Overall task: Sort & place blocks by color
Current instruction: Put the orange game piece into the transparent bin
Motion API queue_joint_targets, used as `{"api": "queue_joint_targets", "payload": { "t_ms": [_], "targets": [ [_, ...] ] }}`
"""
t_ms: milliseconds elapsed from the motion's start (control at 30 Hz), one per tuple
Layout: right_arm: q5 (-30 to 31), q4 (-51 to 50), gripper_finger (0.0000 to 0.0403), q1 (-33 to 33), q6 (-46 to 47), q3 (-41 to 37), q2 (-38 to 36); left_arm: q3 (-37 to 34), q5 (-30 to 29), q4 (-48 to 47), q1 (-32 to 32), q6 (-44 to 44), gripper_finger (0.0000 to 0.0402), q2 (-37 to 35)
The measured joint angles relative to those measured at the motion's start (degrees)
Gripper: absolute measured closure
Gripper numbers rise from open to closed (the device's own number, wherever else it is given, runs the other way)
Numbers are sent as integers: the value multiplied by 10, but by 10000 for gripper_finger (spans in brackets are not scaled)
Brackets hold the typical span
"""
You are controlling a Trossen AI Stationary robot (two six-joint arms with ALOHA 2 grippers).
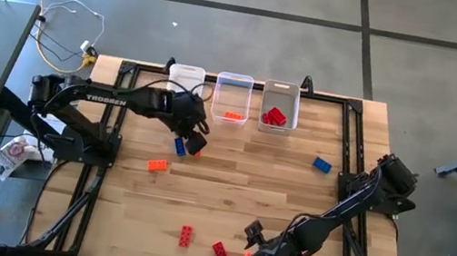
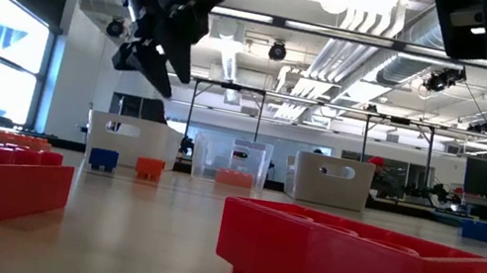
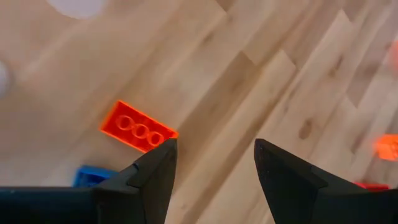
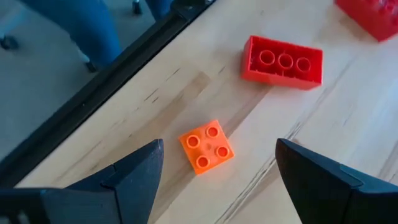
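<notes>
High view: we see the left gripper [image 1: 195, 136] raised above the wooden table [image 1: 227, 192], near the three small clear plastic bins [image 1: 232, 96]; a small blue studded brick [image 1: 180, 146] sits just beside it and an orange studded brick [image 1: 156, 164] lies a little further off. The middle bin holds an orange piece, the right one red pieces. The right gripper [image 1: 256, 254] is at the near edge, close to a red brick [image 1: 220, 253]; another blue brick [image 1: 322, 165] lies apart.

Low view: we see the left gripper hanging clear of the table, nothing in it.

Left wrist view: fingers [image 3: 155, 171] parted, empty, above the orange brick.

Right wrist view: fingers [image 4: 140, 168] spread wide, empty, over a small square orange brick [image 4: 207, 147], a red four-stud-long brick [image 4: 283, 61] nearby.
</notes>
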Motion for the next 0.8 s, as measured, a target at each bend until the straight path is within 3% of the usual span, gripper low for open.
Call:
{"api": "queue_joint_targets", "payload": {
  "t_ms": [333,800],
  "targets": [
    [0,33,107,0,-58,0,0,0,-1,14,-32,-34,202,0],
    [-9,52,107,0,-58,1,48,0,-2,13,-32,-40,202,0]
  ]
}}
